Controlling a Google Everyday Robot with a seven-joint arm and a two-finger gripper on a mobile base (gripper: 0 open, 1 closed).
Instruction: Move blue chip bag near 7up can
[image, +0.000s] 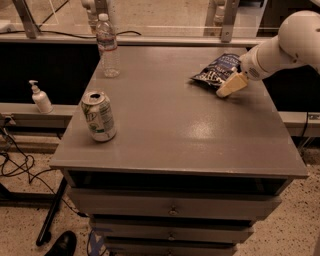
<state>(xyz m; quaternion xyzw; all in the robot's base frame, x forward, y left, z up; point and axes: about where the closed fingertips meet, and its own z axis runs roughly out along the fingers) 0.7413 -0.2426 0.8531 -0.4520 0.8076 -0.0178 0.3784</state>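
The blue chip bag lies flat at the far right of the grey cabinet top, dark navy with white lettering. The 7up can stands upright near the front left, silver and green. My gripper comes in from the right on a white arm and sits low at the bag's near right edge, its cream fingers pointing down-left and partly over the bag. The can is far to the left of the bag and the gripper.
A clear plastic water bottle stands at the back left of the top. A white pump bottle sits on a ledge to the left. Drawers are below. Cables lie on the floor at left.
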